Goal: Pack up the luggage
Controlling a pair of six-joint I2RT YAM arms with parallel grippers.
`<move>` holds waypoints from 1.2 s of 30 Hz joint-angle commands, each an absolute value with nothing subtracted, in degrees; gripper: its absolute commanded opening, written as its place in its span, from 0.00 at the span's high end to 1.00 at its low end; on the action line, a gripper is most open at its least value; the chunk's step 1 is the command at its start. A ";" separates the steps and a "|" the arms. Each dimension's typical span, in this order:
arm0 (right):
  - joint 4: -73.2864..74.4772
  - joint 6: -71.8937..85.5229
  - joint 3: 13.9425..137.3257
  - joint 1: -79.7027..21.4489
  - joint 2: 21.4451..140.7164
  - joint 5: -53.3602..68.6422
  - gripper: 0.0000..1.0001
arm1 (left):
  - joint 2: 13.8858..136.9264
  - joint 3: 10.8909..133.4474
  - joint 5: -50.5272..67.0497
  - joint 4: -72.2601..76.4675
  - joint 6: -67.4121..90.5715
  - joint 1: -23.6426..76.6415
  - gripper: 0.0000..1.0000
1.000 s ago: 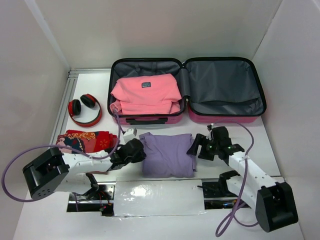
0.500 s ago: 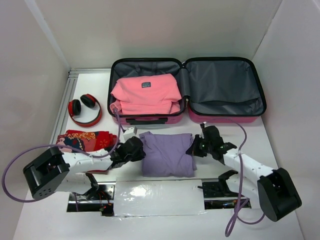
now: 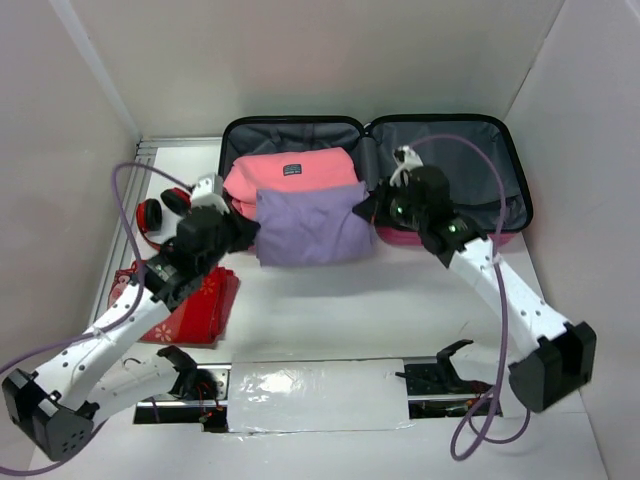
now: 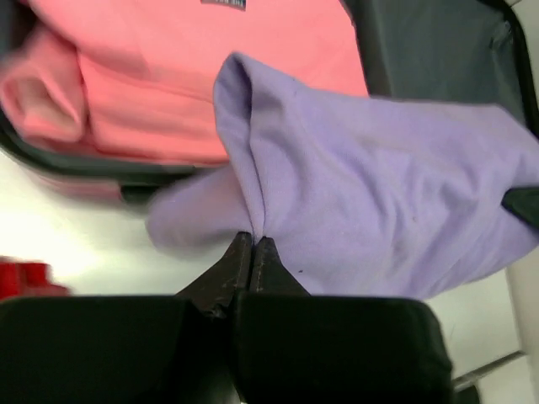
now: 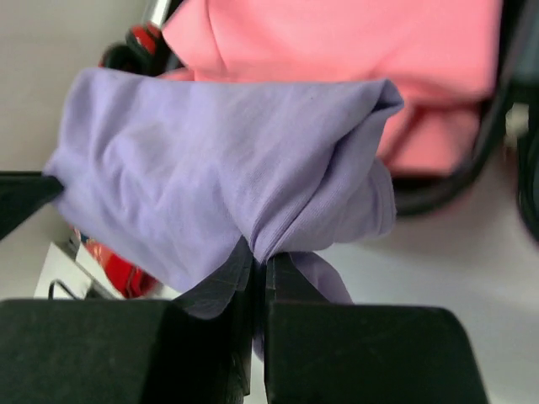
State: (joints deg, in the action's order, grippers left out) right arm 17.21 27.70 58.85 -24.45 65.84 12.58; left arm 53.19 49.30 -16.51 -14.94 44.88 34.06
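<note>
Purple shirt (image 3: pixel 308 225) lifted off table (image 3: pixel 330 310), left gripper (image 4: pixel 253 244) and right gripper (image 5: pixel 261 257) each clamped on 1 end (jaws closed on cloth). It hangs over near rim of the luggage (image 3: pixel 450 170), open at the back, pink top (image 3: pixel 290 172) inside.

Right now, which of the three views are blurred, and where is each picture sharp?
Top external: sharp throughout, evenly lit. Left wrist: the purple shirt is sharp near the left pincer, the pink garment smeared. Right wrist: purple folds crisp, the luggage rim soft.
</note>
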 commanded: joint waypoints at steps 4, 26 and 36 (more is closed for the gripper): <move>13.19 22.32 78.02 -22.07 83.65 15.54 1.00 | 66.86 67.63 -0.11 -12.66 33.75 16.89 1.00; 18.90 19.43 108.28 -17.93 123.66 23.47 1.00 | 98.43 79.81 13.89 -8.96 32.78 6.33 1.00; 25.92 14.51 109.69 -17.40 123.15 18.02 0.16 | 98.80 80.16 8.96 -13.71 28.48 3.96 0.47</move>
